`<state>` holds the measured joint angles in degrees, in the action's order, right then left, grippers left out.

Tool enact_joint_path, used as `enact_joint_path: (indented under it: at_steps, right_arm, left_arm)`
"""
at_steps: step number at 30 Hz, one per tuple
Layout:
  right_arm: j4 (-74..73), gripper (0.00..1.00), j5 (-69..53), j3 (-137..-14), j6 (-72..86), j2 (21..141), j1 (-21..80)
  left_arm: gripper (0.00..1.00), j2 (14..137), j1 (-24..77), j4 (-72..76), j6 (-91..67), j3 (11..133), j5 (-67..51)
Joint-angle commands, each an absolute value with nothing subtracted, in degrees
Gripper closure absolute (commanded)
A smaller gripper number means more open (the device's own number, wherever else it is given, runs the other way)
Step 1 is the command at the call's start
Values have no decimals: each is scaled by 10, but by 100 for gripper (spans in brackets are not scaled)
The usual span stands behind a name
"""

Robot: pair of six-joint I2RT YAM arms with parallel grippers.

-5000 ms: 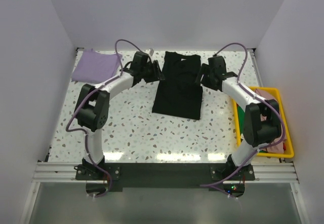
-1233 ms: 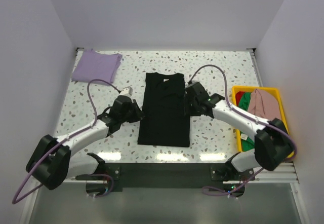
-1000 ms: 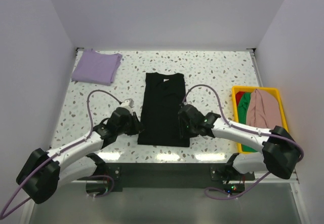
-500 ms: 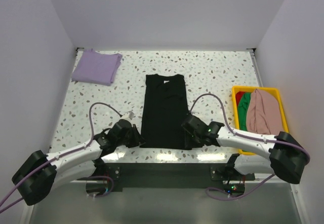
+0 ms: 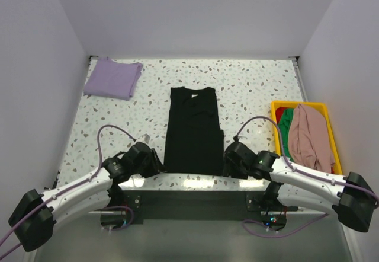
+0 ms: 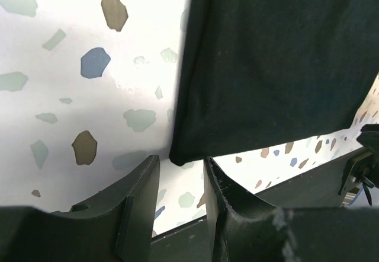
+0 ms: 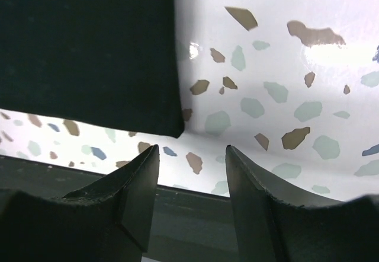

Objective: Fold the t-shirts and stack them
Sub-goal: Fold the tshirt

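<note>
black t-shirt (image 5: 192, 128) flat, left end effector (image 6: 181, 170) narrowly parted, right end effector (image 7: 192, 155) wider, both empty

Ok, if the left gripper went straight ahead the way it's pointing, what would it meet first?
Probably the near corner of the black t-shirt, just ahead of the open left gripper; its height over the table is unclear.

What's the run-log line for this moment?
stage: pre-grasp | black cloth t-shirt: flat | left end effector: open at near-left corner | right end effector: open at near-right corner | lavender cloth t-shirt: folded, far-left
</note>
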<state>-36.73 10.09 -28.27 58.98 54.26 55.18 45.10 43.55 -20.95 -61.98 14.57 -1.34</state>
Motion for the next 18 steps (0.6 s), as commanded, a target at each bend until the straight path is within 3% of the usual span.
enact_joint_path:
  at_steps: [1,9,18]
  right_arm:
    - [-316,48,87,-263,626,555,555]
    - [-273,49,84,-245,631,583,555]
    - [-252,53,92,-231,635,597,555]
  left_arm:
    - [58,467,437,-203,-628,142,-24]
    - [58,500,437,-173,-618,137,-25]
    - [66,510,438,-155,-605,132,-25]
